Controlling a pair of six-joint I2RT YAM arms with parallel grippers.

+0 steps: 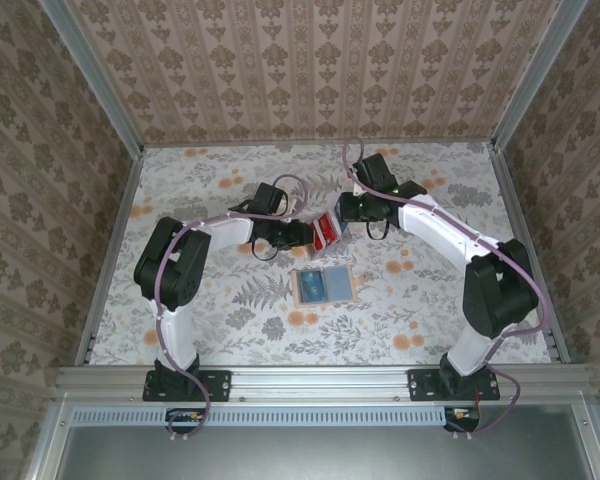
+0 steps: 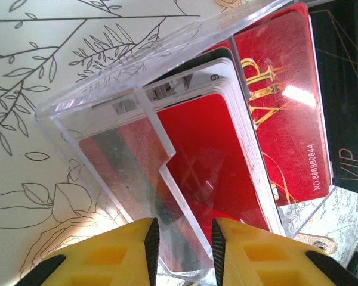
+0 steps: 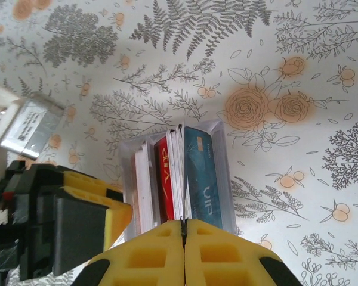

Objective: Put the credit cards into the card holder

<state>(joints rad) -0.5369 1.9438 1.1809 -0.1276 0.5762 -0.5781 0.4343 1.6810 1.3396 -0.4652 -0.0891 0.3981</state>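
Left gripper (image 2: 184, 231) sat beyond the holder (image 1: 322, 285), toward its left. Jaws were part open at the clear case (image 2: 95, 104).

Cards (image 2: 209, 155) stood on edge in the case, beyond the holder's middle. They were red with gold VIP lettering, with a pale-edged stack alongside and one blue card at the far side.

Right gripper (image 3: 184, 226) sat beyond the holder, toward its right. Fingers were pressed tight together, pinching the thin edge of one of the cards.

The holder lay open on the floral table (image 1: 210, 310), bluish inside up, apart from the case.
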